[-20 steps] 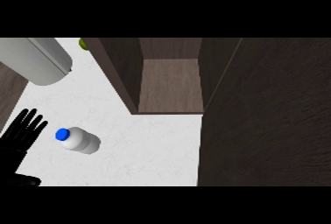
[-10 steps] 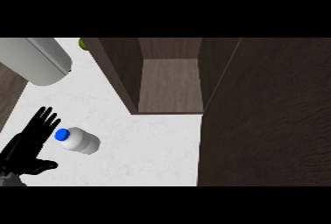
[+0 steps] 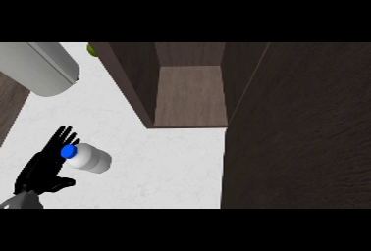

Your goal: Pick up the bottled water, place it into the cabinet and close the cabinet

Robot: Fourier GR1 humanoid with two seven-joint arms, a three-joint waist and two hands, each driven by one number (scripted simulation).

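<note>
The bottled water (image 3: 92, 159), white with a blue cap, stands upright on the white counter (image 3: 167, 166) at the lower left. My left hand (image 3: 42, 170) is just left of it, open, with straight fingers behind the blue cap and the thumb pointing right below the bottle. The fingers overlap the cap; whether they touch it I cannot tell. The dark wood cabinet (image 3: 190, 93) stands open at the top centre, its inside bare. Its door (image 3: 297, 127) is swung open and fills the right side. My right hand is out of view.
A grey rounded appliance (image 3: 45, 67) sits at the top left. A small green thing (image 3: 92, 48) peeks out behind the cabinet's left wall. Dark wood (image 3: 9, 105) borders the counter at the far left.
My left hand has moved up and to the right from the left edge, and its fingers now reach the bottle's cap. The bottle and the cabinet have not moved.
</note>
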